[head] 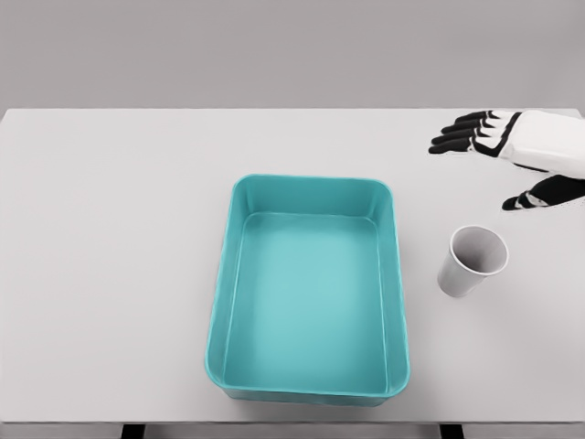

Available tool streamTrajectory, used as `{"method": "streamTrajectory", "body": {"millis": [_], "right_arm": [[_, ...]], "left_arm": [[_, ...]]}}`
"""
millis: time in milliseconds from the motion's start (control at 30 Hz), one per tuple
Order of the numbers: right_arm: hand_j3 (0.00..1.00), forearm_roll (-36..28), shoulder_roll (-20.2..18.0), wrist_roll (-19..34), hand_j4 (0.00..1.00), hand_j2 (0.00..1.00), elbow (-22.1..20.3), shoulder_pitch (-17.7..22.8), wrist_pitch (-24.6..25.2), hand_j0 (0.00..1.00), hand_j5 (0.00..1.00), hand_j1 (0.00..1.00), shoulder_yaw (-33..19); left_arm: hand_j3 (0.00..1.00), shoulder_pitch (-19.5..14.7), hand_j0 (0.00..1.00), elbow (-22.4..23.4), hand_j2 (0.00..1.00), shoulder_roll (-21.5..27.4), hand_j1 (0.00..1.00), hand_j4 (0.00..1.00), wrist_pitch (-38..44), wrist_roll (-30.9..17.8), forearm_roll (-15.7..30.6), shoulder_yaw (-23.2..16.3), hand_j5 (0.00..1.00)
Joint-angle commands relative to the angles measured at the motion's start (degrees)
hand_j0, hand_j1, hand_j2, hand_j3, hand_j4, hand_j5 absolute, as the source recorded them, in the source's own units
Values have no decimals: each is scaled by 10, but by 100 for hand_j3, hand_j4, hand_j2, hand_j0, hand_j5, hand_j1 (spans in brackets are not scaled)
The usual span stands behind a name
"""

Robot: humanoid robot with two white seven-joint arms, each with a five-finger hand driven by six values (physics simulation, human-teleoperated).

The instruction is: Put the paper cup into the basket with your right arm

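I see my right hand [512,151] open at upper right, above the unmarked paper cup [473,261] beside the teal basket [395,274].

Support: white table [110,229], flat top spanning nearly the full width of the head view, far edge straight against a plain grey backdrop, near edge along the bottom of the frame.
Under the near edge: two dark stubs, one left of centre, one right.
On the table, centre: teal basket [398,274], rectangular with rounded corners, open side up, long side running front to back, inside bare.
On the table, right of the basket: paper cup [471,265], white, upright, mouth open, apart from the basket wall, not touching.
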Motion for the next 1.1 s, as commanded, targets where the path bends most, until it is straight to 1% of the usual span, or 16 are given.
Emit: {"method": "streamTrajectory", "body": {"millis": [0,200,300,367,400,467,600,633,700,733,767,833,967,1000,1033,1067], "right_arm": [[100,-4,1,4,100,100,0,0,1,100,100,100,-41],[100,8,8,8,100,100,0,0,1,100,100,100,-55],[100,27,8,62,100,100,0,3,1,100,100,100,-65],[100,22,9,59,100,100,1,3,1,100,100,100,-64],[100,11,14,57,100,100,1,17,1,100,100,100,-65],[100,-71,0,57,100,100,2,46,1,100,100,100,-66],[100,-98,-39,58,100,100,3,69,1,100,100,100,-65],[100,-131,-56,59,100,100,12,70,1,100,100,100,-65],[100,-156,-60,59,100,100,24,76,1,100,100,100,-63],[100,-163,-59,59,100,100,24,90,1,100,100,100,-62],[100,-192,-60,59,100,100,24,119,1,100,100,100,-63],[100,-232,-62,59,100,100,30,153,1,100,100,100,-64],[100,-233,-73,68,100,100,25,153,1,100,100,100,-64],[100,-232,-85,81,100,100,20,150,1,100,100,100,-64],[100,-226,-89,102,100,100,2,145,1,100,100,100,-66],[100,-222,-90,139,100,100,0,137,1,100,100,100,-72]], "left_arm": [[100,0,100,0,100,0,100,100,0,0,0,0,100],[100,0,100,0,100,0,100,100,0,0,0,0,100],[100,0,100,0,100,0,100,100,0,0,0,0,100],[100,0,100,0,100,0,100,100,0,0,0,0,100],[100,0,100,0,100,0,100,100,0,0,0,0,100],[100,0,100,0,100,0,100,100,0,0,0,0,100],[100,0,100,0,100,0,100,100,0,0,0,0,100],[100,0,100,0,100,0,100,100,0,0,0,0,100],[100,0,100,0,100,0,100,100,0,0,0,0,100],[100,0,100,0,100,0,100,100,0,0,0,0,100],[100,0,100,0,100,0,100,100,0,0,0,0,100],[100,0,100,0,100,0,100,100,0,0,0,0,100],[100,0,100,0,100,0,100,100,0,0,0,0,100],[100,0,100,0,100,0,100,100,0,0,0,0,100],[100,0,100,0,100,0,100,100,0,0,0,0,100],[100,0,100,0,100,0,100,100,0,0,0,0,100]]}}
